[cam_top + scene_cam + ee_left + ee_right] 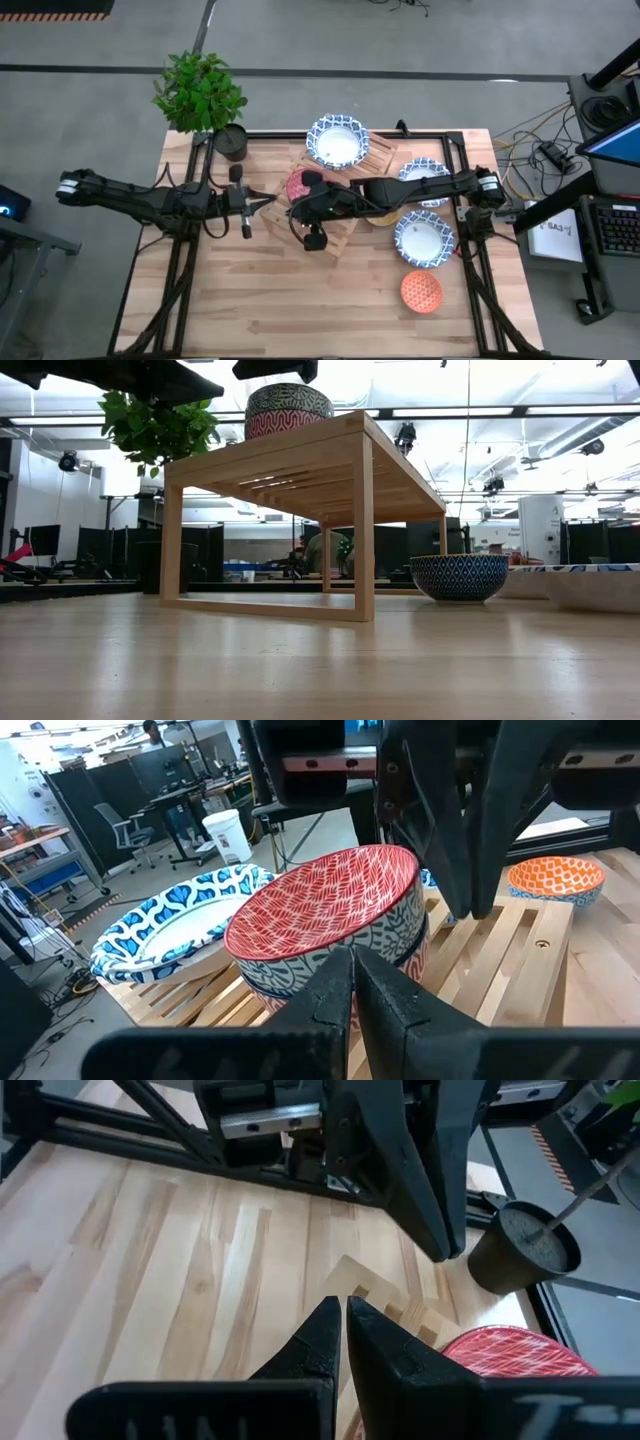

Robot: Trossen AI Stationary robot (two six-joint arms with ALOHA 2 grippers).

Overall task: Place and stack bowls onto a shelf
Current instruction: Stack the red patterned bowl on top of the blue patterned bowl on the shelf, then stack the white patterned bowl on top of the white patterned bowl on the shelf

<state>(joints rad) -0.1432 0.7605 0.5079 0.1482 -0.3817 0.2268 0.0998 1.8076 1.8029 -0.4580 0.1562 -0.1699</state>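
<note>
Overhead camera looks straight down on the whole table (250, 300) and both my arms. Low camera sits at tabletop level, facing across under the shelf (300, 460). My wrist cameras look closely past my fingers from opposite sides; both share the red bowl (330, 905).

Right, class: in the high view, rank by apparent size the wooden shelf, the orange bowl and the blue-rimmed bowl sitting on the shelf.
1. Wooden shelf, though an arm hides much of it.
2. Blue-rimmed bowl.
3. Orange bowl.
</note>
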